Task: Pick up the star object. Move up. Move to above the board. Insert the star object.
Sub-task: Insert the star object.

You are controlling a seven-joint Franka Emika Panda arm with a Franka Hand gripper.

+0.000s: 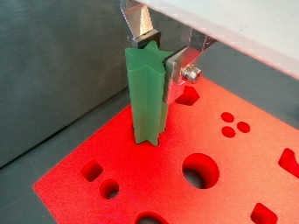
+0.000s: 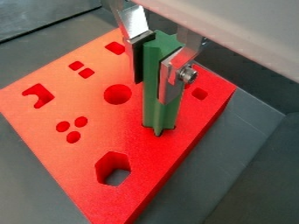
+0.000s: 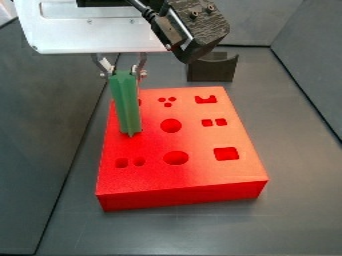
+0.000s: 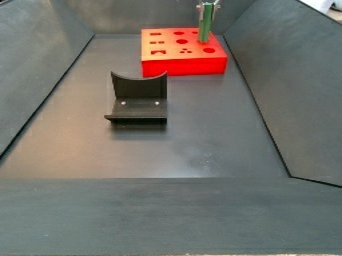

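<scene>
The star object is a tall green peg standing upright on the board, a flat red block with shaped holes. Its lower end meets the board's top near one edge in both wrist views. The star hole is hidden under it, and I cannot tell how deep the peg sits. My gripper is shut on the peg's upper part, with one silver finger on each side. In a side view the peg stands at the board's left edge under the gripper. It also shows far off.
The dark fixture stands just behind the board; in a side view it is in the middle of the grey floor, apart from the board. Sloped grey walls ring the floor.
</scene>
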